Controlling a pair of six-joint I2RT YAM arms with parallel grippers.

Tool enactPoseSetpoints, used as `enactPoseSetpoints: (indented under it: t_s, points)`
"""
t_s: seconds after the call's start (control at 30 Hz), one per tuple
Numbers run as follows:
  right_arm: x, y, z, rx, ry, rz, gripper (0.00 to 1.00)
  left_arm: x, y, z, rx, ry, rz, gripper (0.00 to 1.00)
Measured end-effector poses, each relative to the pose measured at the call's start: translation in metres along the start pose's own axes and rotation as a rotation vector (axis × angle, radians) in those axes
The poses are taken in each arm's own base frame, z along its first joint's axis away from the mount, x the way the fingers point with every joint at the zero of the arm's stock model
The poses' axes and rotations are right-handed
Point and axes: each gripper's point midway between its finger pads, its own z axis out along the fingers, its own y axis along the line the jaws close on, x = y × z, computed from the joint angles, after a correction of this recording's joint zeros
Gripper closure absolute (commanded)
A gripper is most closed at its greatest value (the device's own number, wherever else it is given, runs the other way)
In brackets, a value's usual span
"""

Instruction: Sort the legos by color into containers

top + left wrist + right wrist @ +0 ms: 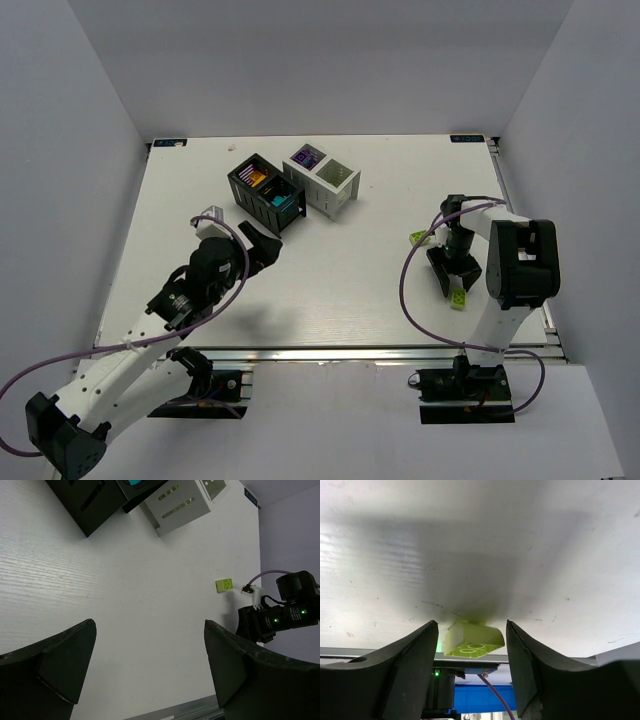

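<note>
Our left arm (110, 365) and right arm (520, 265) are built of white links with bulky black joint housings, each standing on a black base (465, 385) with a purple cable (403, 285) looping along it. Both the left gripper (150, 665) and right gripper (471, 645) end in broad, matte black, wedge-shaped fingers (55, 660), and we see small green lights (275, 621) glowing on the right wrist.

A white table (350, 310) with a faintly grained top and an aluminium rail (330, 352) along its near edge stands enclosed by a plain pale-grey left wall (60, 150), back wall (320, 60) and right wall (590, 120), under soft, even light that casts blurred shadows.
</note>
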Motion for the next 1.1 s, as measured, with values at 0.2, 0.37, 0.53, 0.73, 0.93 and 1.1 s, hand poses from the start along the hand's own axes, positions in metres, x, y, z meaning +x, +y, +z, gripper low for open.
enactPoseSetpoints:
  t_s: [0.2, 0.37, 0.53, 0.73, 0.93, 1.1]
  points:
    - [-0.005, 0.0, -0.001, -0.002, -0.019, 0.015, 0.47, -0.003, -0.002, -0.005, 0.01, -0.008, -0.019, 0.02]
    - [-0.004, 0.004, 0.0, -0.019, -0.018, 0.019, 0.51, -0.003, -0.002, -0.006, 0.013, -0.01, -0.026, 0.02]
    - [0.009, 0.007, 0.006, -0.027, -0.003, 0.021, 0.49, -0.001, -0.002, -0.004, 0.009, 0.0, -0.027, 0.02]
    - [0.018, 0.007, 0.009, -0.03, 0.005, 0.029, 0.61, 0.002, -0.002, -0.001, 0.008, 0.012, -0.028, 0.02]
    - [0.016, 0.009, 0.008, -0.041, -0.005, 0.022, 0.99, 0.002, -0.002, -0.001, 0.009, 0.012, -0.029, 0.02]
    - [-0.008, 0.017, -0.011, -0.112, -0.102, -0.024, 1.0, 0.003, -0.003, -0.001, 0.011, 0.015, -0.028, 0.02]
